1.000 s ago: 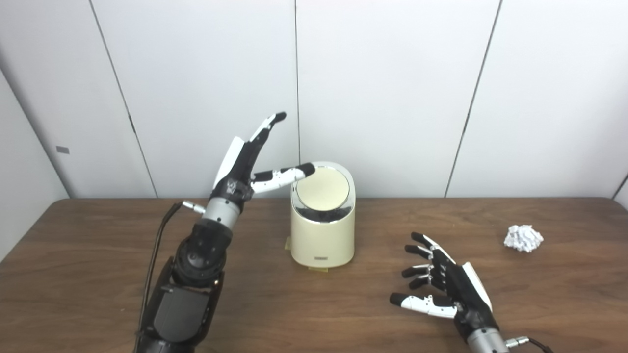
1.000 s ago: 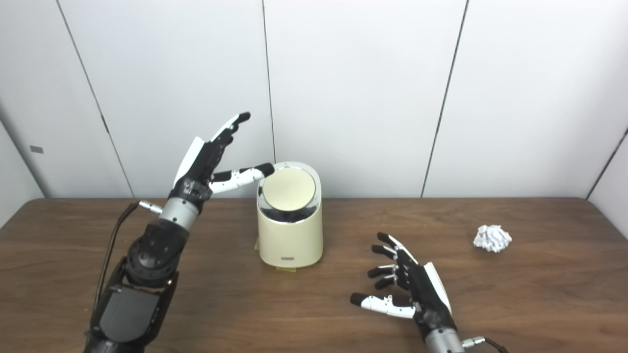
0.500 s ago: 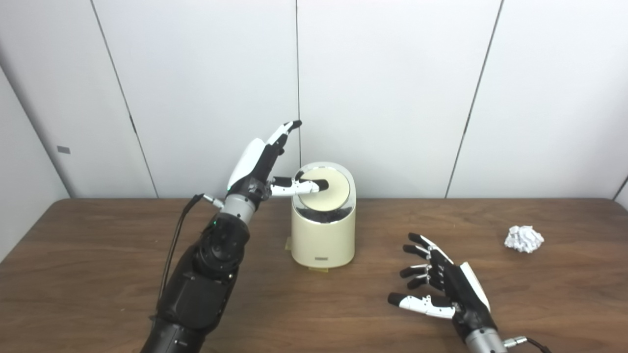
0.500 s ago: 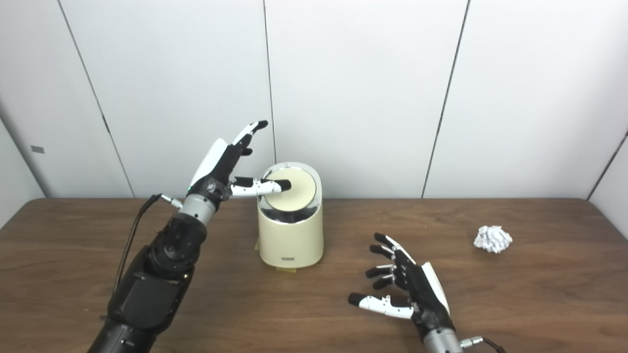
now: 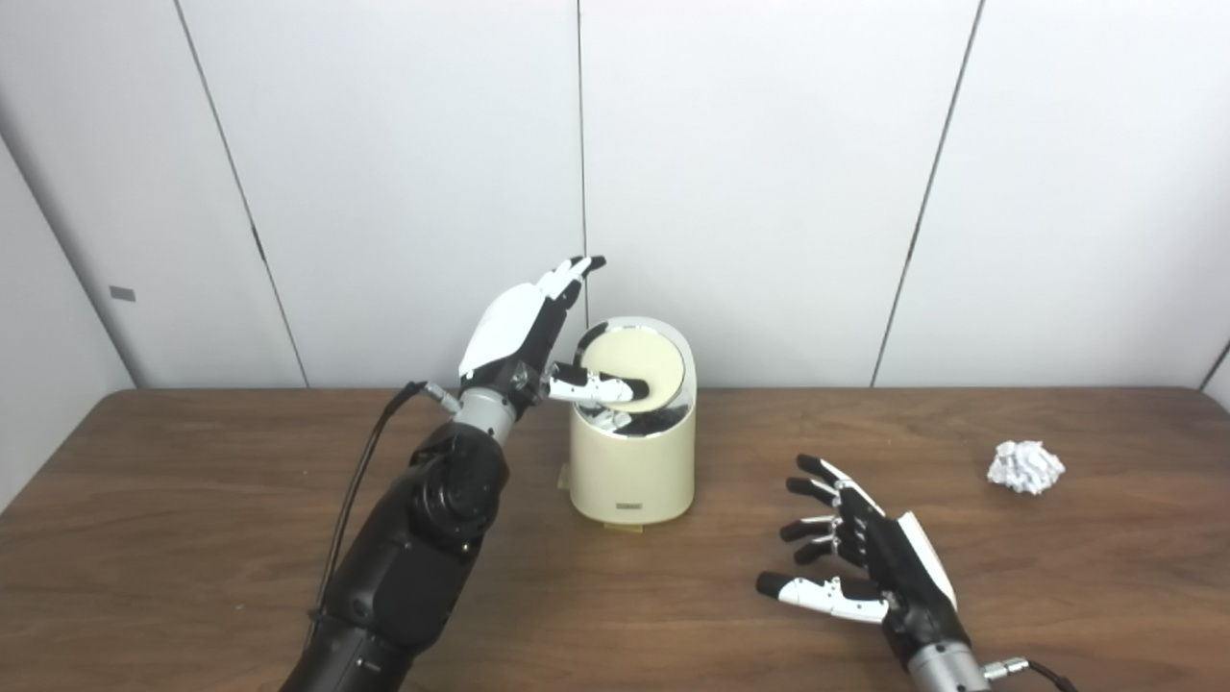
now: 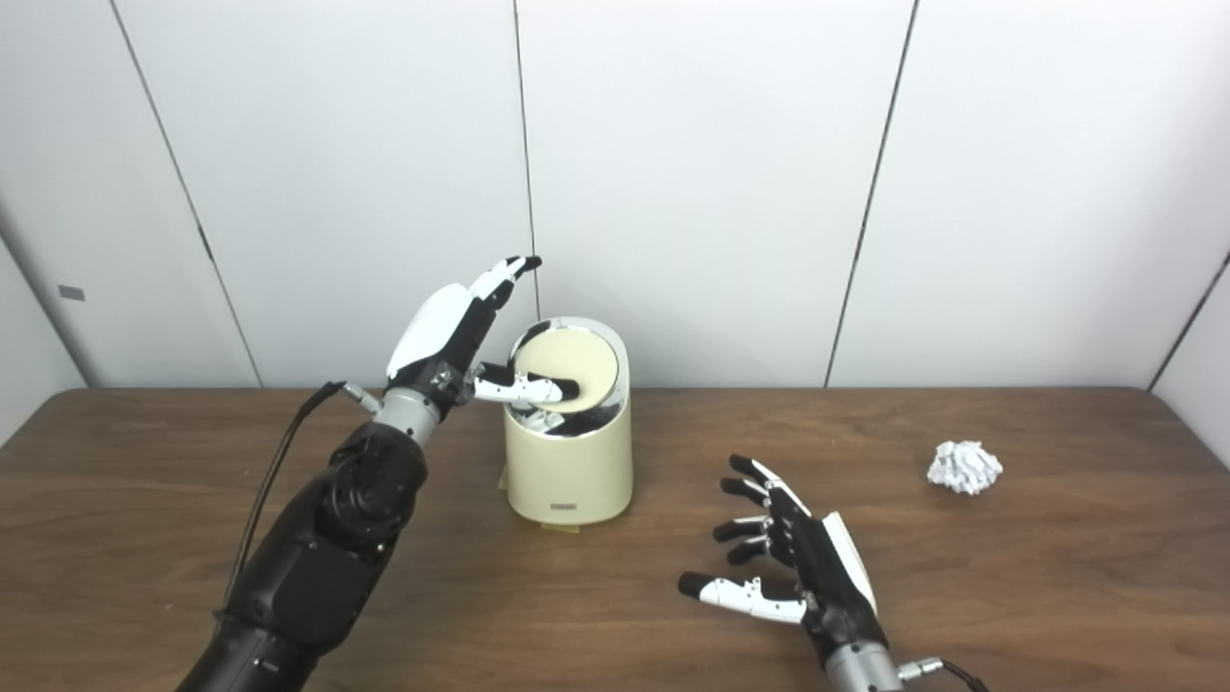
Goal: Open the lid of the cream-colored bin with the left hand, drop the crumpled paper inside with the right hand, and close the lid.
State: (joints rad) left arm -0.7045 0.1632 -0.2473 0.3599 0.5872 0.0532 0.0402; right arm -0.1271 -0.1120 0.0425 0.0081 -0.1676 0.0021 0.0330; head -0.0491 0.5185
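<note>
A cream-colored bin (image 5: pixel 632 461) stands at the middle back of the wooden table (image 5: pixel 192 538). Its round lid (image 5: pixel 639 358) is shut, with a shiny dark rim under its front edge. My left hand (image 5: pixel 524 332) hovers at the bin's left side, open, with its thumb lying on the lower part of the lid and its fingers stretched up and away. The crumpled white paper (image 5: pixel 1025 467) lies far to the right on the table. My right hand (image 5: pixel 865 562) rests open, fingers spread, near the front right, well apart from the paper.
A white panelled wall (image 5: pixel 769 173) runs directly behind the bin and the table's back edge. A black cable (image 5: pixel 357 481) trails from my left wrist over the table.
My left hand moved right and down, its thumb sliding from the lid's left rim onto the lid. The lid is still shut. My right hand barely shifted.
</note>
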